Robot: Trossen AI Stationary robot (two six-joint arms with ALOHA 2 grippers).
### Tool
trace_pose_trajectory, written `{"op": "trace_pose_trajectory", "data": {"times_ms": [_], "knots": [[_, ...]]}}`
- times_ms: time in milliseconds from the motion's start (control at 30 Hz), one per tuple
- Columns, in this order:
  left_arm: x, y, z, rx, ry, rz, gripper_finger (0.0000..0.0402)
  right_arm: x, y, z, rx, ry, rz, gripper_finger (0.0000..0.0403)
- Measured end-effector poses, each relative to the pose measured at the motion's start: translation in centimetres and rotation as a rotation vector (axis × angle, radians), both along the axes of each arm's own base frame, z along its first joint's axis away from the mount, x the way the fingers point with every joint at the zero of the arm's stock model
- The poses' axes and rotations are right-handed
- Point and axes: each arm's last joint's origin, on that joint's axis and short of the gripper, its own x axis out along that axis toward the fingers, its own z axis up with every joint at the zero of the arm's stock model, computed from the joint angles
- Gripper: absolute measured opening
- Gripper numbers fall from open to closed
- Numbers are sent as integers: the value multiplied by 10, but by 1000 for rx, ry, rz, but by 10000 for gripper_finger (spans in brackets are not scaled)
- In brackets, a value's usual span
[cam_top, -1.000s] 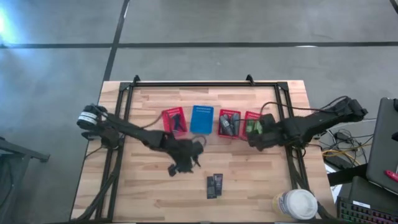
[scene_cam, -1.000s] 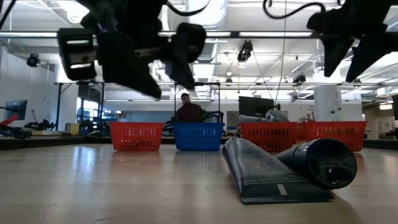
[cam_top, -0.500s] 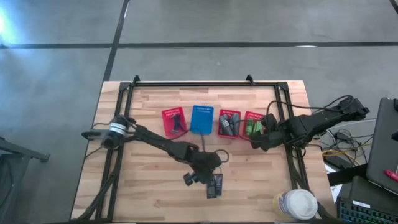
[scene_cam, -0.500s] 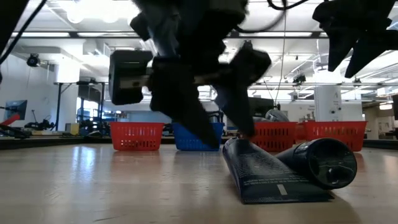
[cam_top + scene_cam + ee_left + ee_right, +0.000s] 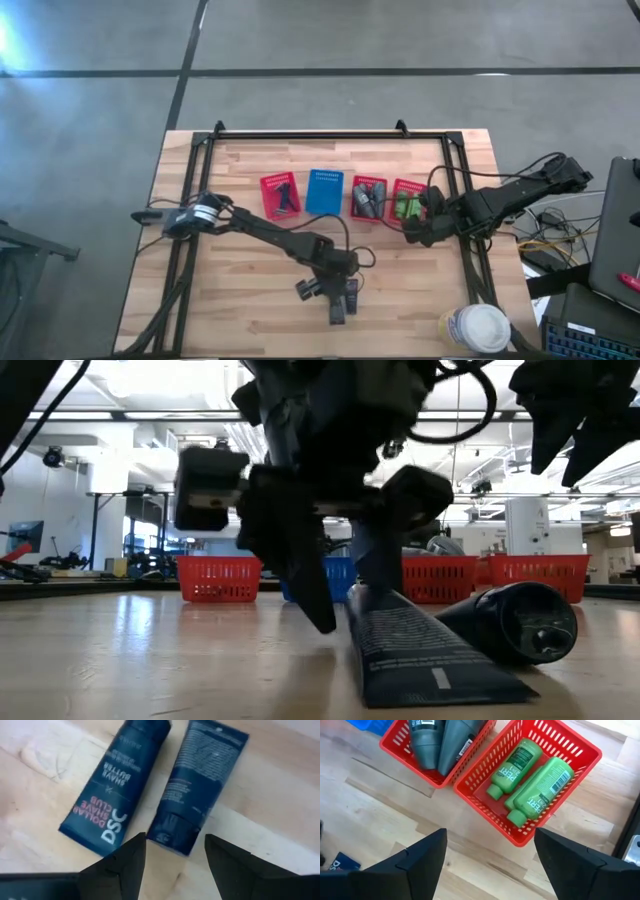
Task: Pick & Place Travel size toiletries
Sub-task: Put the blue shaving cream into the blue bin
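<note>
Two dark blue tubes [image 5: 117, 785] [image 5: 202, 775] lie flat side by side on the wooden table, near its front middle [image 5: 352, 297]. My left gripper [image 5: 175, 862] is open and slants down over them. Its fingers stand on either side of the cap end of the one whose crimped end points to the near edge [image 5: 430, 670]. My right gripper [image 5: 490, 865] hangs open and empty above the table. It is just in front of the red basket [image 5: 580, 755] that holds two green tubes [image 5: 532, 775]. Grey tubes [image 5: 440, 740] lie in the red basket beside it. My left gripper has its fingers [image 5: 127, 865] on either side of the cap end [image 5: 175, 832] of one dark blue tube, coming slanted from above and from the far left. The tube lies flat on the table. I cannot tell whether a finger touches it.
A row of baskets stands across the table's middle: a red one with dark pieces [image 5: 280, 195], a blue one [image 5: 324, 192], then the two red ones [image 5: 368, 198] [image 5: 407, 200]. A white round container [image 5: 478, 328] sits at the near right corner. Black frame rails [image 5: 190, 200] run along the table's sides.
My left gripper has swung from the table's middle toward the near edge and down onto the two dark blue tubes, tipping steeper, its fingers still apart. The tube with its crimped end forward has slid a little toward the near edge.
</note>
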Motion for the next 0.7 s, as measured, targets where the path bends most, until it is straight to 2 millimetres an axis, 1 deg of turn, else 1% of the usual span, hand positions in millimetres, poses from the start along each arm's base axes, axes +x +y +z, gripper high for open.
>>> {"op": "trace_pose_trajectory", "data": {"times_ms": [200, 367, 567, 633, 700], "knots": [[-3, -11, 2, -34, -6, -48, 207, 0, 0, -1, -3, 6, -1, 311], [-2, -12, 2, -45, -9, -55, 207, -1, 0, -2, -3, 9, -3, 315], [-3, -14, 2, -76, 8, -52, 203, -1, 0, -2, -3, 9, -4, 297], [-4, -15, 2, -77, 8, -54, 193, -1, 0, -2, -2, 9, -4, 290], [-4, -16, 2, -76, 11, -56, 174, -1, 0, -2, -2, 9, -4, 283]]}}
